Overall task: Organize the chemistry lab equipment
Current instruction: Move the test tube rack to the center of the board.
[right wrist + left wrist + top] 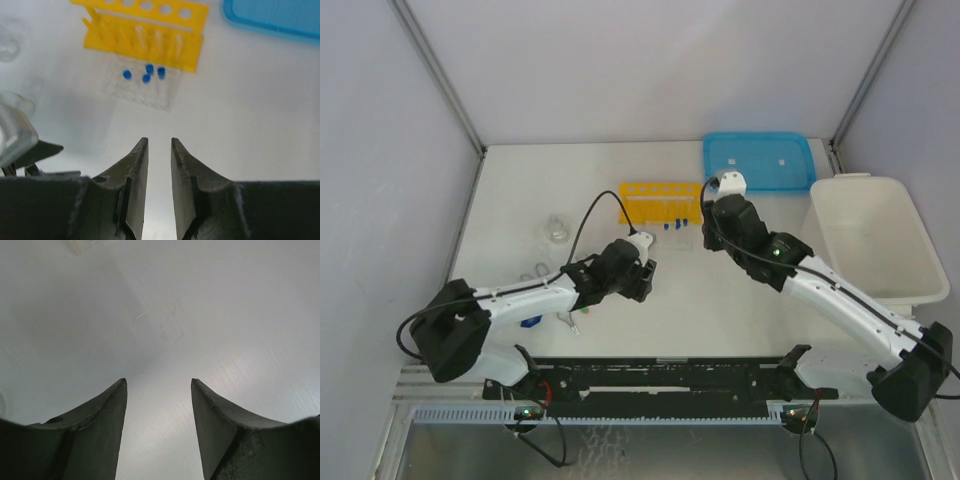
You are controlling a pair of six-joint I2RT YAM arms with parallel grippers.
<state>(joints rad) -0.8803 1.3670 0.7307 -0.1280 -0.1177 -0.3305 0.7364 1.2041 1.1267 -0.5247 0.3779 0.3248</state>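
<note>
A yellow tube rack [660,198] [145,32] stands at the table's far middle. Several small blue-capped tubes [675,226] [146,74] lie just in front of it. A clear glass vessel [555,230] [7,42] sits to the left. Thin metal tongs [534,271] and a green-tipped stick [576,318] lie beside the left arm. My right gripper [708,222] [160,141] hangs short of the tubes, jaws a narrow gap apart and empty. My left gripper [642,282] [159,382] is open over bare table, holding nothing.
A blue rectangular lid [757,160] [280,17] lies at the back right. A big white tub [875,240] stands along the right edge. A small blue object [530,322] lies by the left arm. Grey walls close the back and sides.
</note>
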